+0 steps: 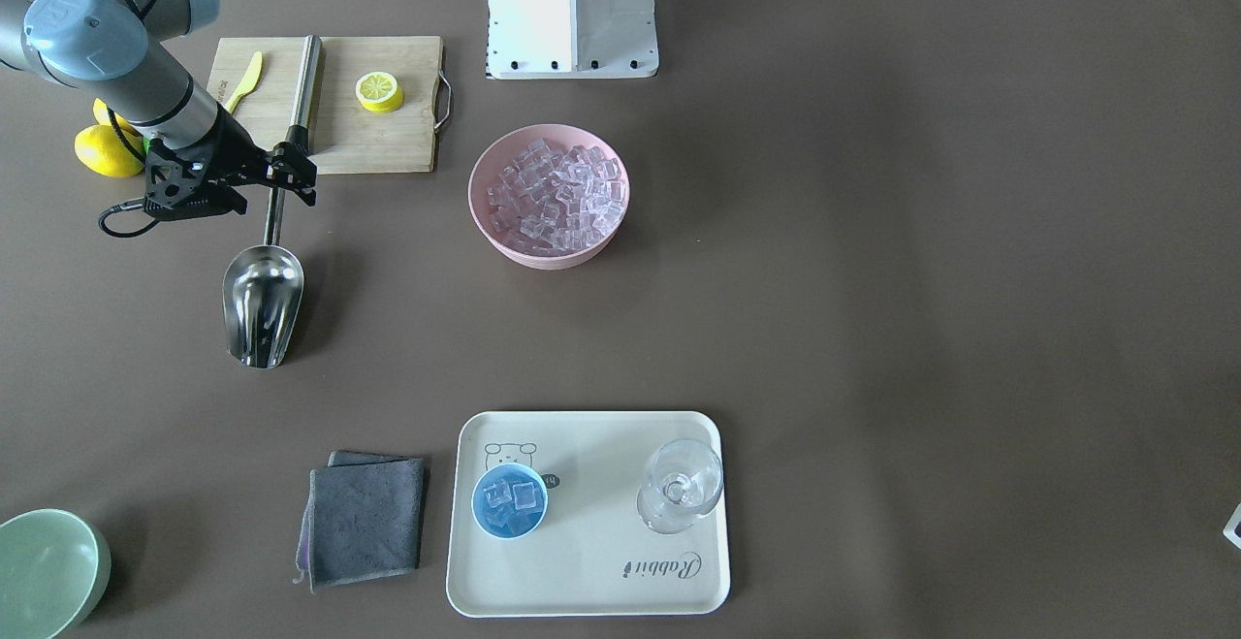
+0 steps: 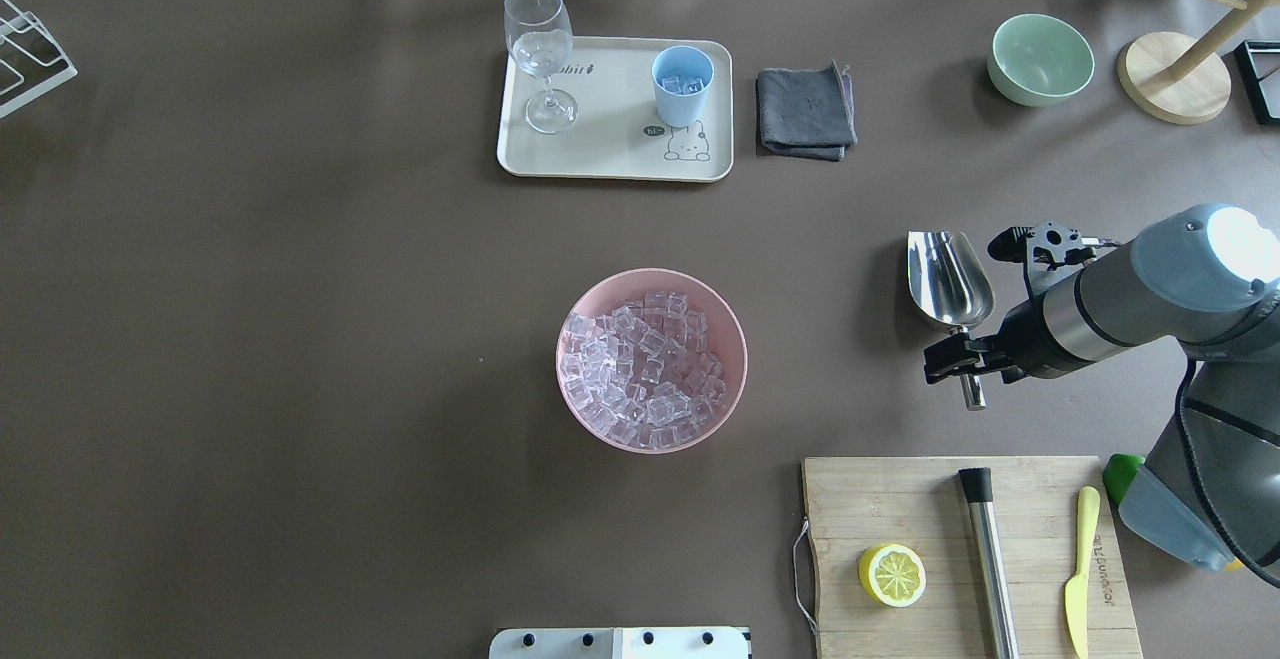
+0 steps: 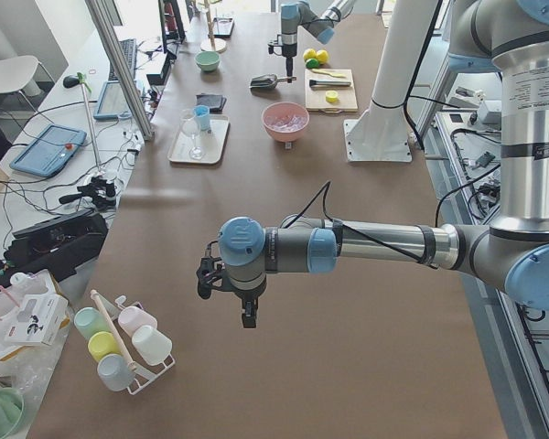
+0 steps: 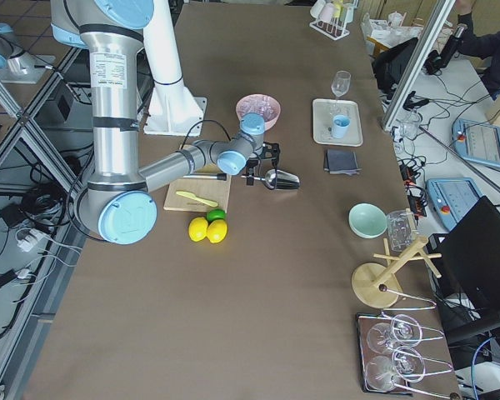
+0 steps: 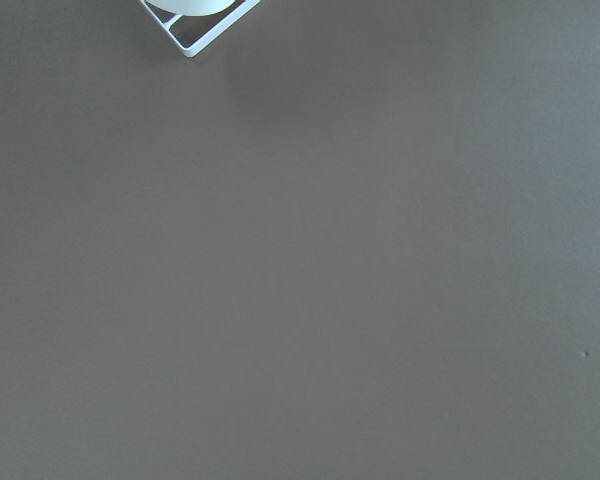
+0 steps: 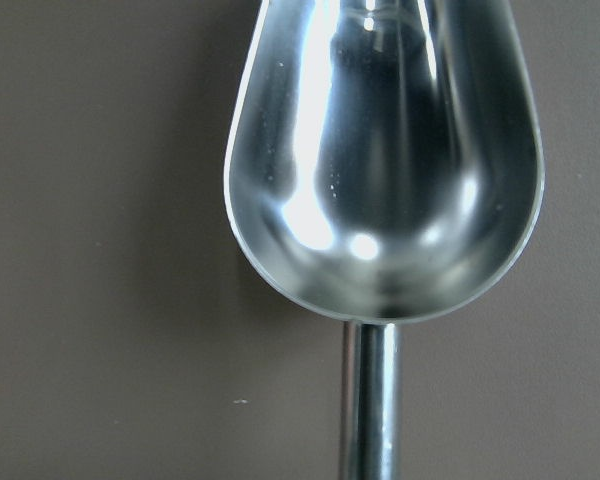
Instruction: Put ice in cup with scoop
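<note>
- Overhead exterior gives us the scoop (image 2: 945, 279) on the robot's right side of the table (image 2: 300, 339). Its trough points toward the far edge and its rod handle toward the cutting board (image 2: 900, 499).
- We see the right gripper (image 2: 962, 364) at that handle, its dark fingers straddling the rod just behind the trough. We cannot tell whether they clamp the rod or stand slack around it.
- Through the right wrist-mounted camera we look straight into the trough, which is shiny and empty, with brown table beneath it.
- We cannot tell whether the scoop rests on the table or hangs just above it.
- We find the cup (image 2: 683, 111) upright on the cream tray (image 2: 600, 154), beside a printed bear, with a few cubes of ice (image 2: 682, 85) inside.
- Far more ice is heaped in the pink bowl (image 2: 741, 360) at mid-table, well apart from both scoop and cup.
- A stemmed glass (image 2: 540, 49) stands at the tray's other end, and a folded grey cloth (image 2: 805, 109) lies just beside the tray.
- On the board we count a lemon half (image 2: 891, 575), a steel cylinder (image 2: 990, 564) and a yellow knife (image 2: 1080, 569).
- The left gripper (image 3: 248, 318) shows only in the exterior left view, hanging over bare table near a rack of cups (image 3: 119, 343). We cannot tell whether it is open or closed.
</note>
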Tool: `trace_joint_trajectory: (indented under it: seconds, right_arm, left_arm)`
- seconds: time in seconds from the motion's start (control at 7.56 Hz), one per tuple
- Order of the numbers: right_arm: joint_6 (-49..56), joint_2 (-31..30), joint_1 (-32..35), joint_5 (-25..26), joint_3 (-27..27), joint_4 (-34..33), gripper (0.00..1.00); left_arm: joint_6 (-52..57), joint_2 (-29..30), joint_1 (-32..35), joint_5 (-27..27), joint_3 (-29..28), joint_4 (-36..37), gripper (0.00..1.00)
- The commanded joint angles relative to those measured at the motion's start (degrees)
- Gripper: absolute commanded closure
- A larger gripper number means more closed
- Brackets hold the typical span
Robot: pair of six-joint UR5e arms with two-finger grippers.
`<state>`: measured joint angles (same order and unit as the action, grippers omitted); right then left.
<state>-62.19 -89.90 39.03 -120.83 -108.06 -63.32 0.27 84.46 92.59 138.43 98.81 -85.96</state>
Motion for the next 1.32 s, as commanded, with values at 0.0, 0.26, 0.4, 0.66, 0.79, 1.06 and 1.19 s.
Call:
trace_joint_trajectory:
  seconds: [0.0, 0.26, 0.4, 0.66, 0.79, 1.06, 1.19]
  right_arm:
    - [10.8, 0.9, 1.6, 4.8, -11.6, -19.4, 0.01]
    - [14.2, 0.6, 2.5, 7.1, -11.7, -20.9, 0.01]
    - [16.3, 0.1, 4.9, 6.7, -11.6, -21.5, 0.01]
    - [24.8, -5.1, 14.4, 1.2, -10.9, -21.6, 0.01]
    - [31.5, -8.0, 20.7, -2.0, -9.3, -21.5, 0.01]
    - [48.2, -10.9, 36.6, -7.6, -2.2, -21.3, 0.01]
    - [57.2, -11.2, 43.6, -10.0, 2.7, -21.3, 0.01]
  left_arm:
    - [0.1, 0.0, 0.0, 0.0, 0.0, 0.0, 0.01]
    - [0.0, 0.0, 0.0, 0.0, 0.0, 0.0, 0.01]
    - [0.0, 0.0, 0.0, 0.0, 0.0, -0.1, 0.01]
    - [0.1, 0.1, 0.0, 0.0, 0.0, -0.1, 0.01]
    - [0.1, 0.0, 0.0, 0.0, 0.0, -0.1, 0.01]
    - [0.0, 0.0, 0.0, 0.0, -0.1, -0.1, 0.01]
    - [0.0, 0.0, 0.0, 0.0, -0.1, -0.1, 0.01]
